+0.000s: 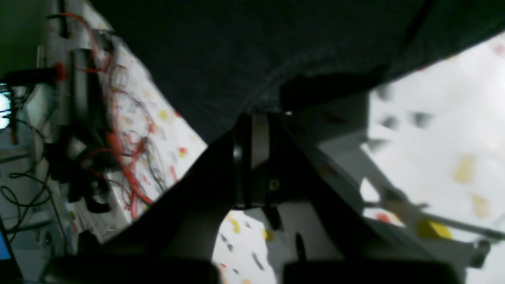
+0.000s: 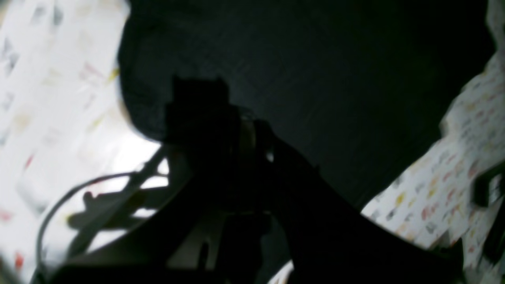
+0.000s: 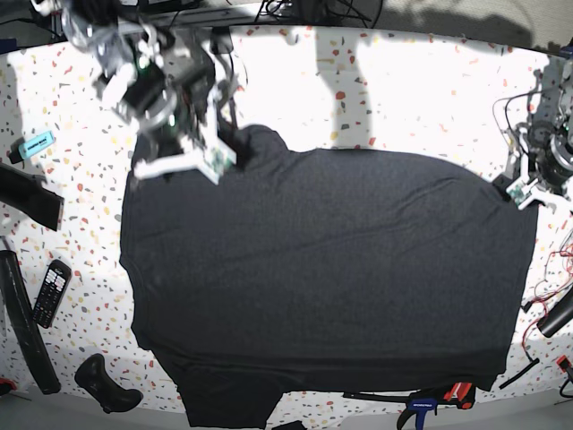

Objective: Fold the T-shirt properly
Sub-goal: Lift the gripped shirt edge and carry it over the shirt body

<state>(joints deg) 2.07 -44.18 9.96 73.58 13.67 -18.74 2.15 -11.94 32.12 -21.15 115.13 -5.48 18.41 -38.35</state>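
Both End Effectors Closed at the Shirt's Far Edge

The dark T-shirt (image 3: 331,260) lay spread across the speckled table (image 3: 412,90), its plain side up. It took up most of the middle of the base view, and a narrower part of the cloth hung out at the near left of that view.

My left end effector (image 1: 260,114) was clenched on the shirt at its far corner, on the right of the base view. From the left wrist camera I saw the cloth's edge run up to my fingertips, with the speckled surface and a shadow below it.

My right end effector (image 2: 250,118) was shut too, high over the shirt near its other far corner. Dark cloth filled the view around its tips, too dark for me to tell whether I had any of it pinched.

To the left of the shirt, in the base view, a remote control (image 3: 52,293) lay on the table near a long black bar (image 3: 27,322). A light-blue object (image 3: 37,145) sat farther up that side. By the shirt's near edge, toward the right, was a clamp (image 3: 421,405) in blue, black and red.
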